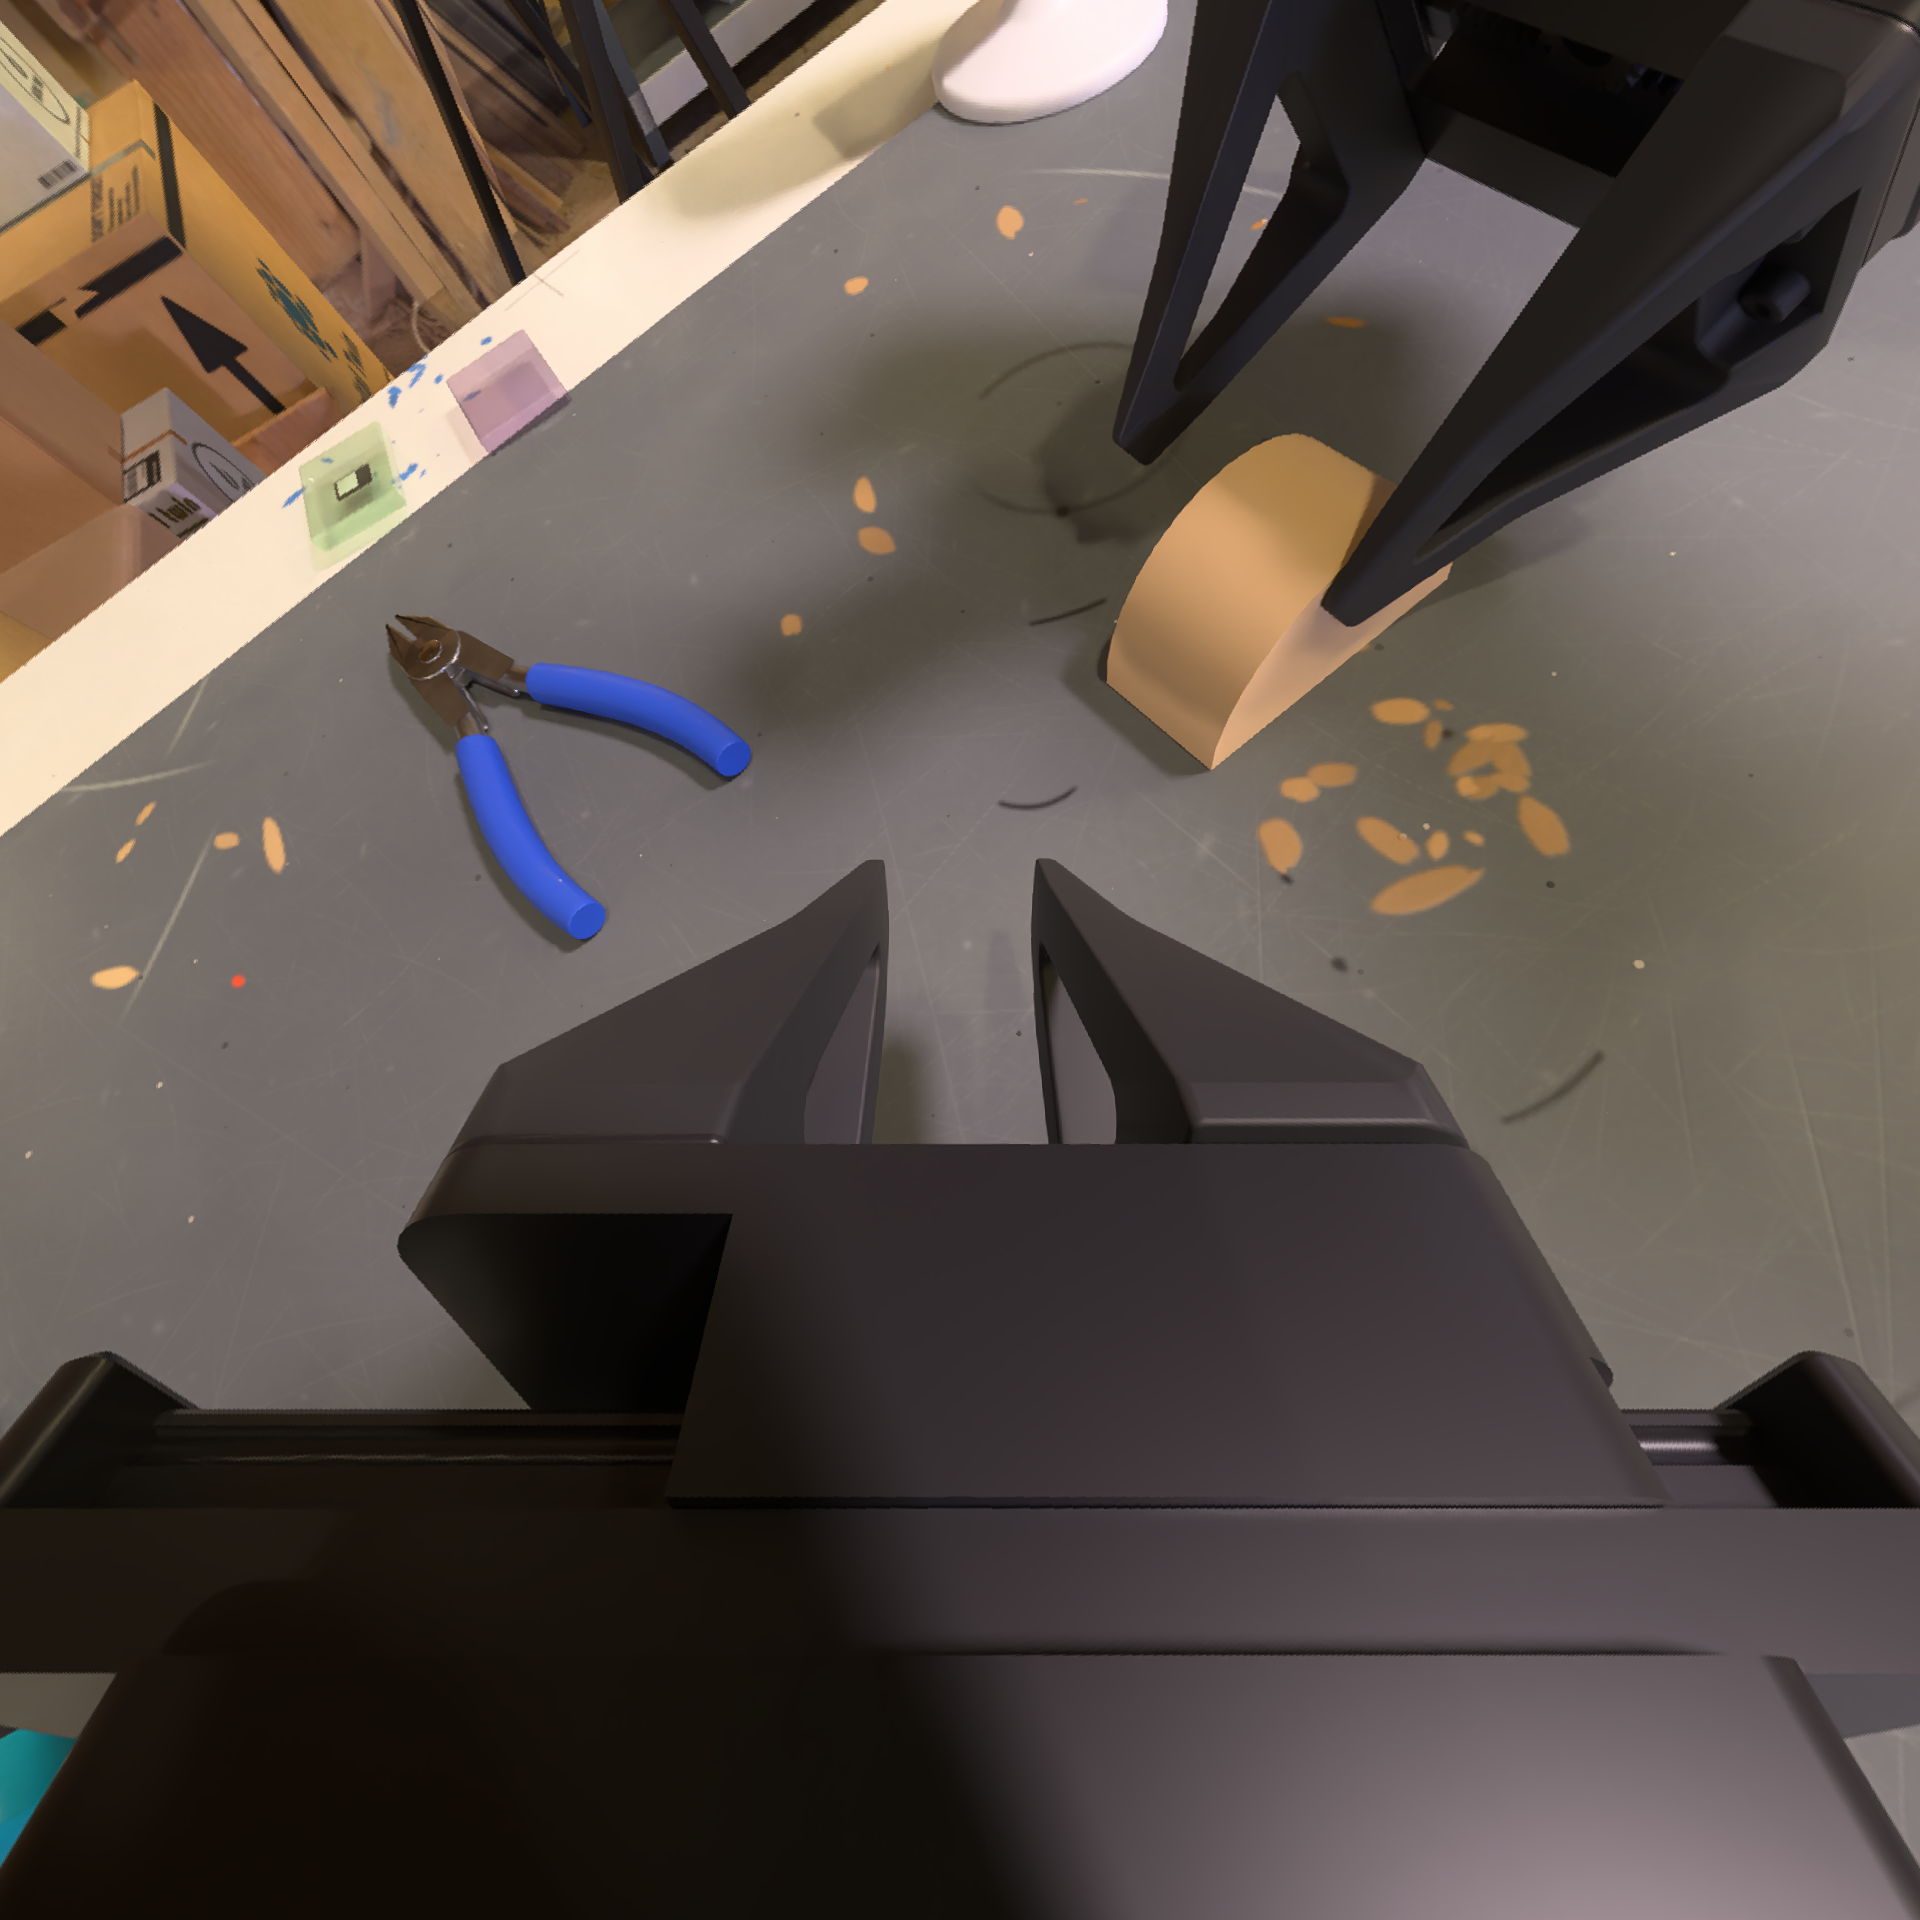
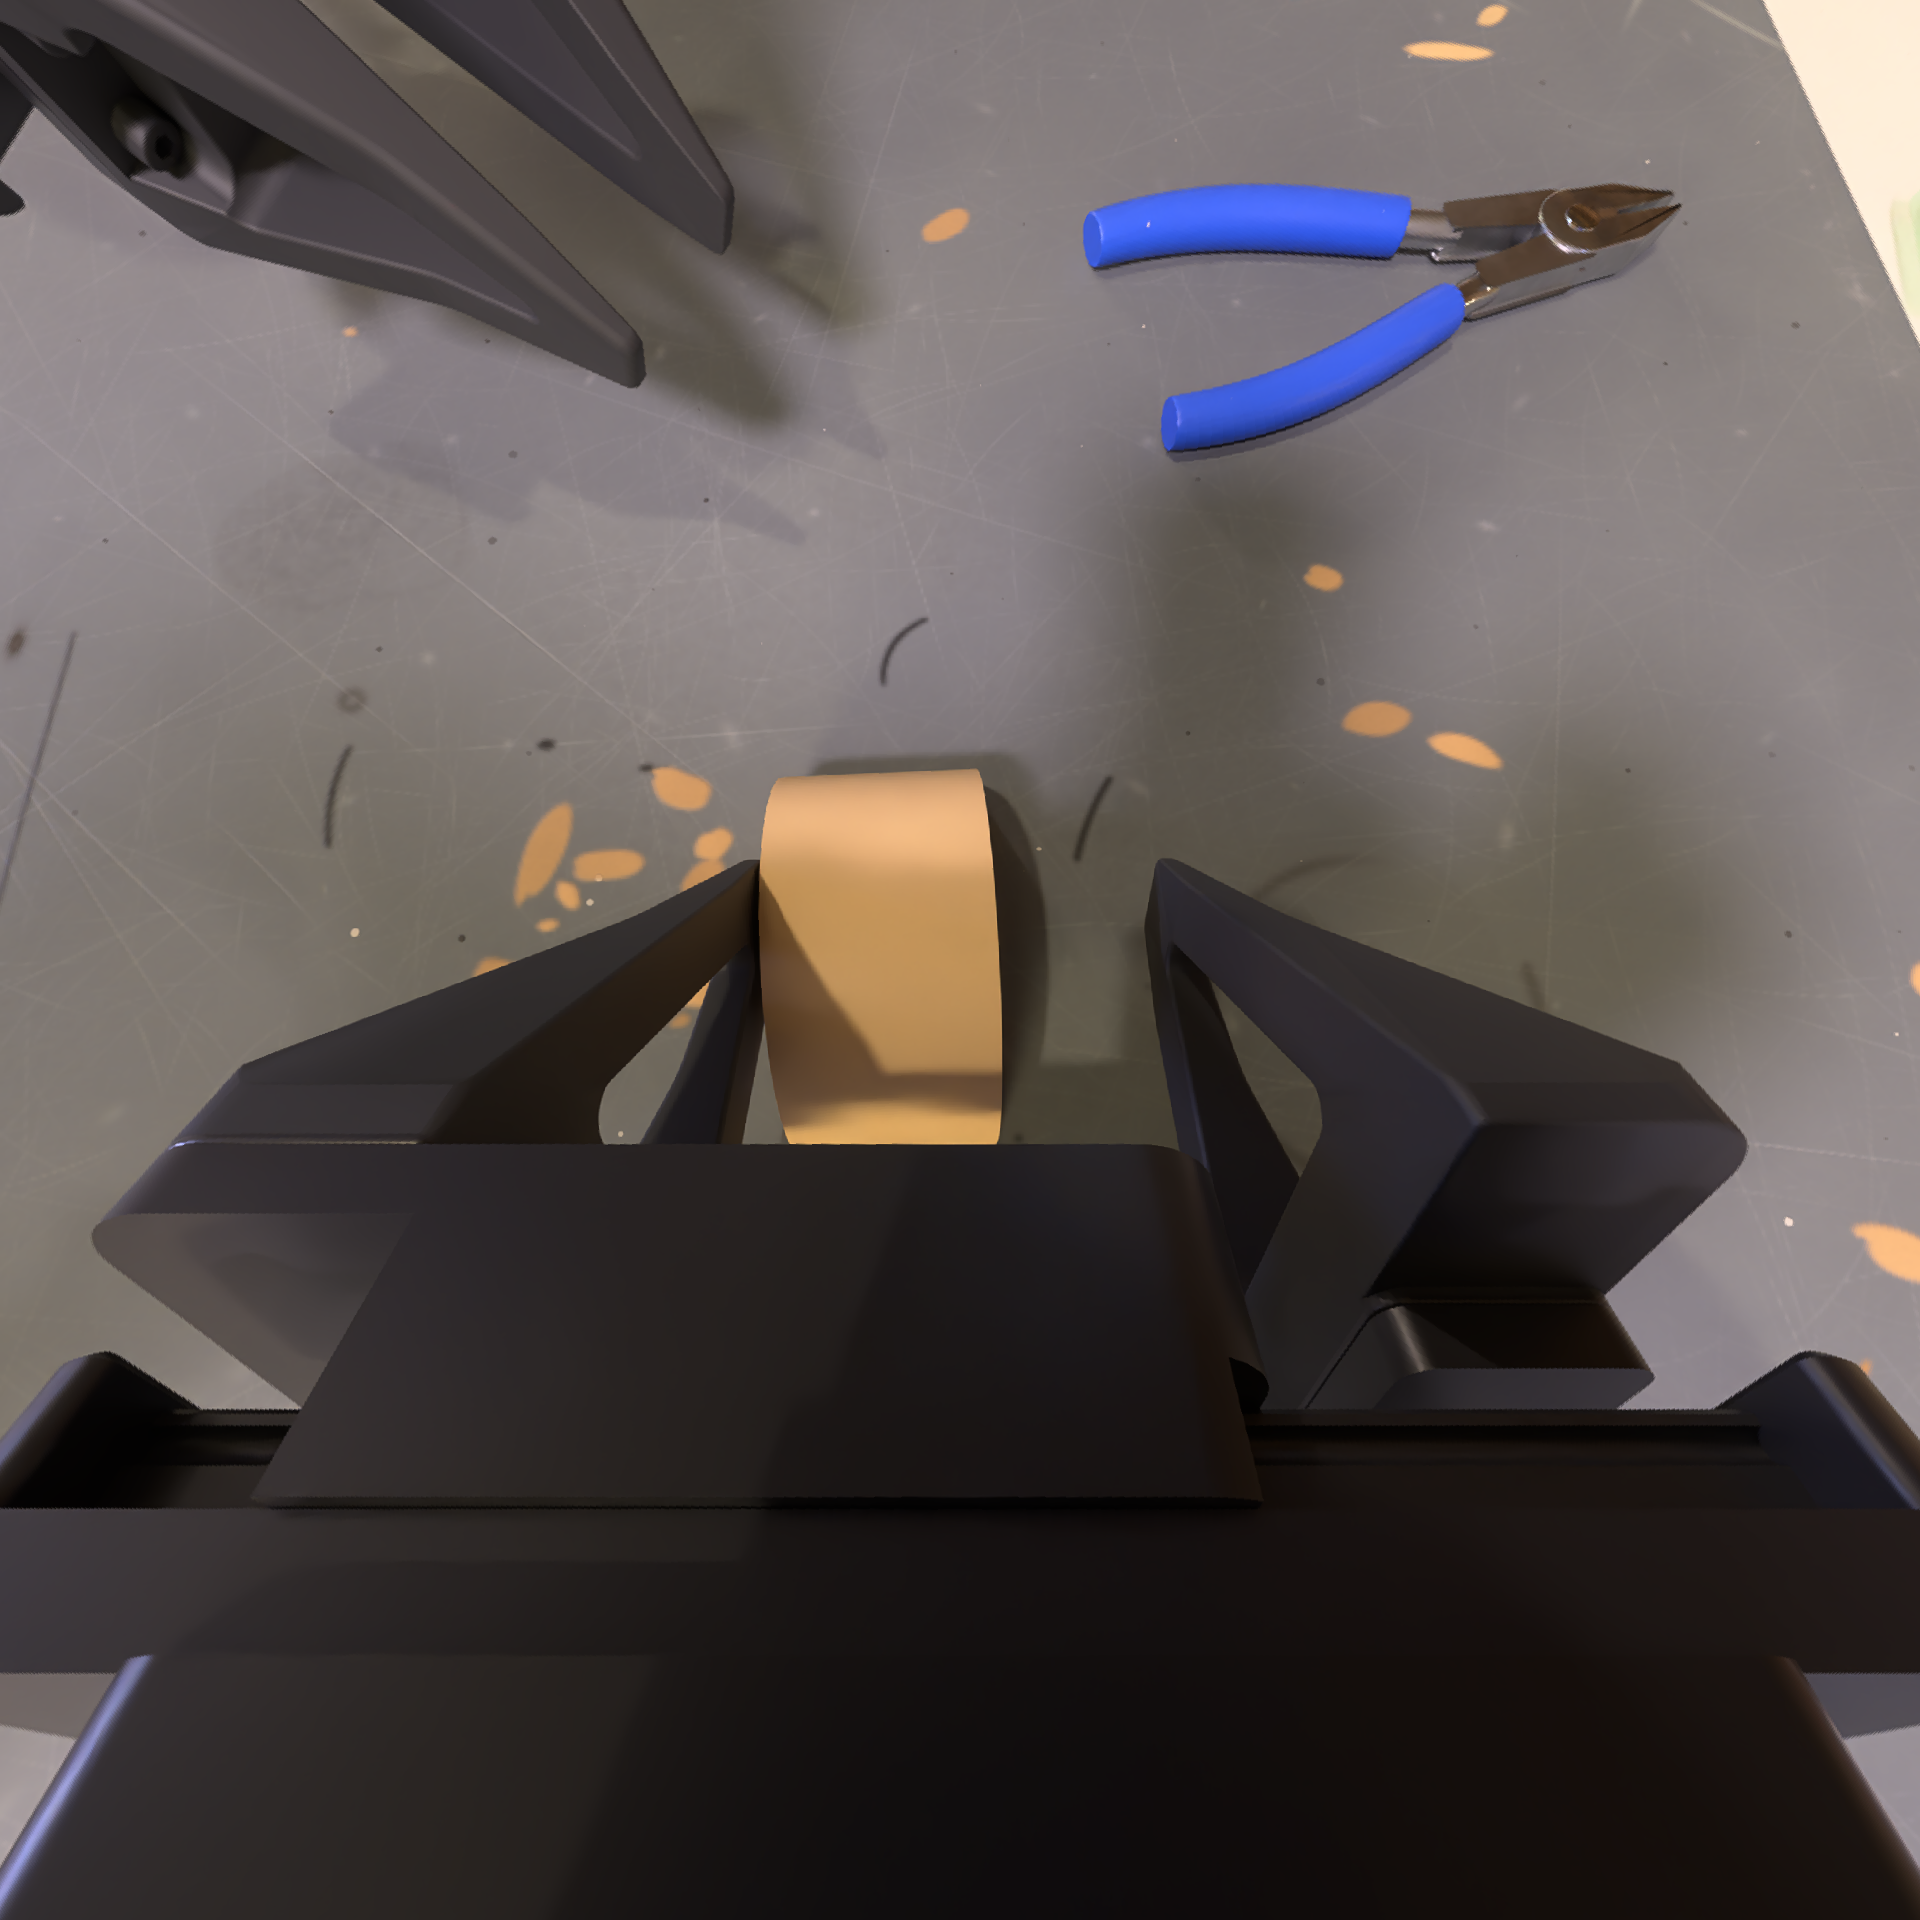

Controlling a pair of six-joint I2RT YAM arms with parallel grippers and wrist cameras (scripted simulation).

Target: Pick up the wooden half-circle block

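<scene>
One wooden half-circle block [image 2: 881,935] stands on the grey bench [image 2: 1351,935] on its flat side, curved face up, and one pair of blue-handled cutters [image 1: 540,748] lies well apart from it, handles splayed. Near the pale edge strip of the bench sit two small translucent square tiles, one green [image 1: 348,497] and one purple [image 1: 509,390], and one white rounded base [image 1: 1049,57] stands at the far edge; orange flecks are scattered over the bench surface. Two arms are in view. The right end effector [image 2: 951,868] is lowered over the block, pointing steeply down at the bench, with its fingers spread wide on either flat side of the block: one finger [image 2: 717,956] lies against the block's flat face, while the other [image 2: 1195,987] stands clear of it with a visible gap, so the block is straddled but not clamped. The left end effector [image 1: 961,868] hovers above bare bench between the cutters and the block, tilted downward, its two fingers parted by a narrow gap and holding nothing.
</scene>
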